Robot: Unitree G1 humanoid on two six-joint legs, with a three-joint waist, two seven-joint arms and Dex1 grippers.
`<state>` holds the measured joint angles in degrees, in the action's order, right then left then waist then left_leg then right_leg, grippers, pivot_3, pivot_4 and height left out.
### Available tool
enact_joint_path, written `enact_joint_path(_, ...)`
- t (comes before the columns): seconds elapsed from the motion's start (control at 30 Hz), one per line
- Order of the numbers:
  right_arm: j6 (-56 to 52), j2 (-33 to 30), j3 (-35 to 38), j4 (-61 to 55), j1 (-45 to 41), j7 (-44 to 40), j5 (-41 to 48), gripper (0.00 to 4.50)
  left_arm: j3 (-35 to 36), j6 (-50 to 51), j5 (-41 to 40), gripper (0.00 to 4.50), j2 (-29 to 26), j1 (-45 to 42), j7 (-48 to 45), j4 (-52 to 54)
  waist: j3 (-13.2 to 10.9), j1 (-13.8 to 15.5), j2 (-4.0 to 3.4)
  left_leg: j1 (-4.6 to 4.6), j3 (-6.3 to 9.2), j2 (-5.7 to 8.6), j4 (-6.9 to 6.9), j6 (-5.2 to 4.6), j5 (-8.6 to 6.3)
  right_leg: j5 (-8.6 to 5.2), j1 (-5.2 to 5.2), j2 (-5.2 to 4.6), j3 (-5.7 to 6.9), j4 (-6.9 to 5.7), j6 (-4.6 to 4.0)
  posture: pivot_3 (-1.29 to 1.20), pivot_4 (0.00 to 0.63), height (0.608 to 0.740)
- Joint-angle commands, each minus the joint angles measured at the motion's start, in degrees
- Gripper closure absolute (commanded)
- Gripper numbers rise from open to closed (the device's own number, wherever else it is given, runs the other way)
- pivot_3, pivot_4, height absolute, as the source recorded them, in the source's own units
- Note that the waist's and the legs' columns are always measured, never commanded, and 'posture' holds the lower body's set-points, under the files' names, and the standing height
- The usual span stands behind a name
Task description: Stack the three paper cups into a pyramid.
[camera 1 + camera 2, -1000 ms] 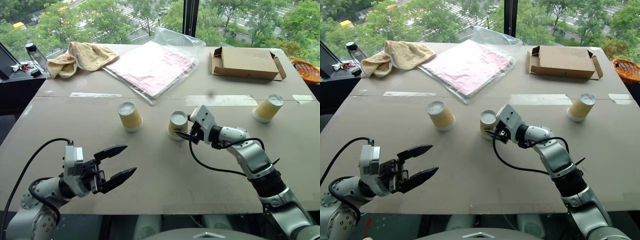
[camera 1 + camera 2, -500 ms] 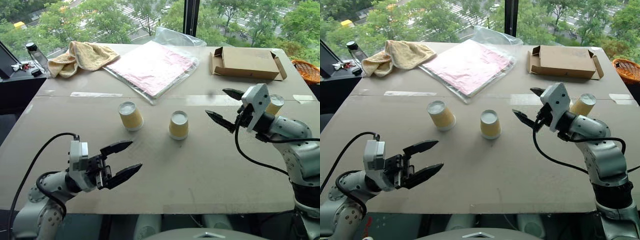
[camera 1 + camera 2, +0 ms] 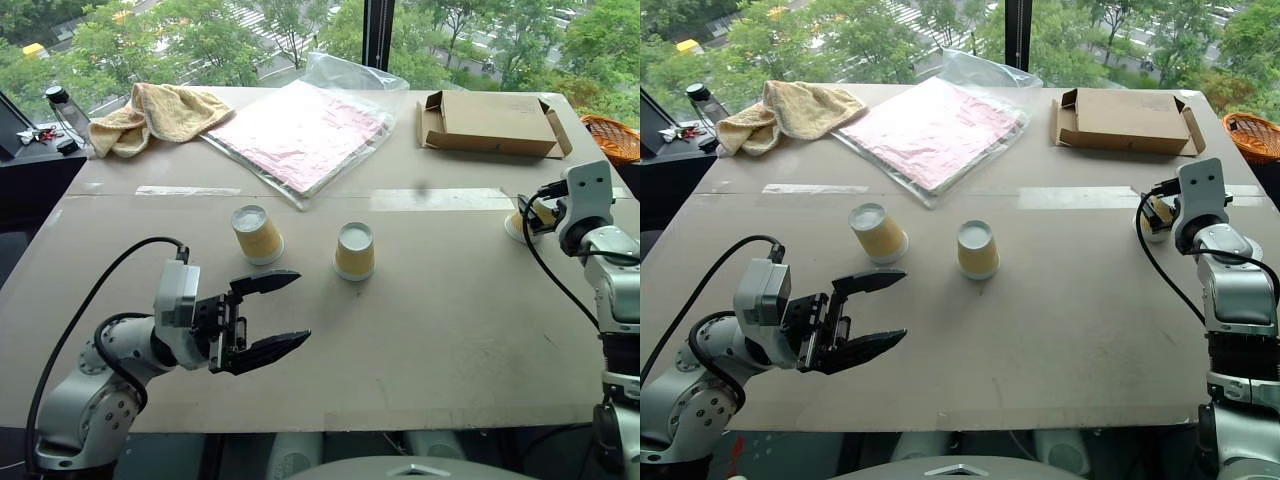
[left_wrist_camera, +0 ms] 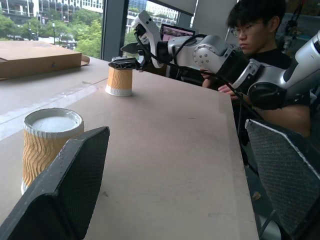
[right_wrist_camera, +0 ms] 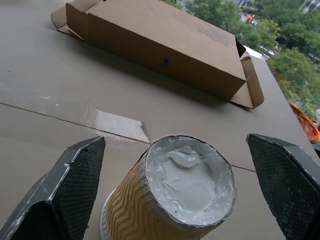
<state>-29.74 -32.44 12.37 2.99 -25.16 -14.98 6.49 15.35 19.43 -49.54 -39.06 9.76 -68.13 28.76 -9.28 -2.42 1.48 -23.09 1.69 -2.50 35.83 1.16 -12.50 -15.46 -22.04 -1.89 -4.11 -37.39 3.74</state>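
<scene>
Having left the middle cup [image 3: 354,250], the right gripper [image 5: 175,190] now straddles the far-right cup [image 5: 172,200], spread wide, ready to grasp.

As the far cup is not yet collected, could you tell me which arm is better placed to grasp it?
Right: the right gripper has its open fingers on either side of the far paper cup, while the left gripper hangs near the other two cups.

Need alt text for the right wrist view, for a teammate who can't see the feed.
An upside-down yellow paper cup stands on the table between the open right gripper's two black fingers, neither of which touches it. Behind it lies a flat cardboard box, with trees beyond the table's edge.
</scene>
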Motion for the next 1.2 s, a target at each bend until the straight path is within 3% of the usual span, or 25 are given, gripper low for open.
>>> enact_joint_path(0.03, 0.3, 0.9, 3.5, 1.0, -2.1, 2.0, 1.4, 0.03, 0.6, -0.6, -0.6, 0.0, -0.2, 0.5, -0.5, 1.3, 0.0, 0.0, -0.01, 0.0, 0.0, 0.0, 0.0, 0.0, 0.0, 0.0, 0.0, 0.0, 0.0, 0.0, 0.0, 0.0, 0.15, 0.74)
enact_joint_path(0.27, -2.0, 2.5, 7.1, 4.8, -3.3, 4.4, 4.2, 0.03, 0.3, -1.2, -0.1, 0.0, 0.6, 1.3, -0.3, 1.4, 0.0, 0.2, -0.03, -0.03, 0.0, 0.0, 0.01, 0.0, 0.0, 0.0, 0.0, -0.01, 0.01, 0.01, 0.0, 0.0, 0.15, 0.74)
enact_joint_path(0.37, -2.9, 2.6, 7.9, 5.5, -3.3, 4.7, 5.1, 0.85, 0.2, -1.4, 0.0, 0.0, 0.8, 1.3, -0.4, 1.1, 0.0, 0.1, -0.06, -0.02, 0.01, 0.0, 0.01, 0.0, 0.0, 0.0, 0.0, 0.0, 0.0, 0.0, 0.0, 0.0, 0.15, 0.74)
enact_joint_path(0.47, -2.4, 2.4, 7.9, 5.6, -3.0, 3.7, 5.7, 2.12, 0.0, -1.6, 0.1, 0.0, 1.0, 1.3, -0.6, 0.7, 0.0, 0.1, -0.06, -0.01, 0.01, 0.0, 0.01, 0.0, 0.0, 0.0, 0.0, 0.0, 0.0, 0.0, -0.01, 0.0, 0.15, 0.74)
enact_joint_path(0.6, -0.8, 2.3, 6.9, -0.6, -1.0, -4.5, 10.9, 2.2, 1.1, -0.8, -1.1, 0.0, 1.8, 1.7, 0.6, -0.3, -0.1, 0.0, -0.09, -0.02, 0.0, 0.0, 0.0, 0.0, 0.0, 0.0, 0.0, 0.0, 0.0, 0.01, 0.0, 0.0, 0.15, 0.74)
enact_joint_path(0.8, -5.1, 0.8, -2.0, -23.2, 6.5, -21.7, 23.2, 2.2, 3.7, -5.6, 2.9, 0.0, 4.3, 3.7, 2.3, -4.0, -0.2, 0.0, -0.27, 0.03, 0.06, -0.04, -0.15, -0.01, 0.0, 0.0, -0.01, 0.05, 0.03, 0.0, 0.02, 0.0, 0.15, 0.74)
enact_joint_path(0.93, -3.7, 0.5, -9.7, -28.7, 9.6, -25.7, 22.7, 2.2, 5.1, -6.1, 2.9, 0.0, 3.6, 5.5, 0.3, -6.0, -0.2, 0.2, -0.21, 0.03, 0.11, -0.09, -0.2, 0.0, 0.0, -0.02, 0.0, 0.07, 0.09, 0.03, -0.01, 0.0, 0.15, 0.74)
enact_joint_path(1.2, 2.0, 1.5, -19.5, -26.2, 9.2, -26.1, 14.9, 2.2, 6.5, -5.0, 1.9, 0.0, 2.4, 7.1, -0.9, -5.8, -0.2, 0.2, -0.12, -0.01, 0.06, -0.05, 0.08, 0.0, 0.0, -0.12, 0.01, 0.0, 0.09, 0.02, -0.21, 0.0, 0.15, 0.74)
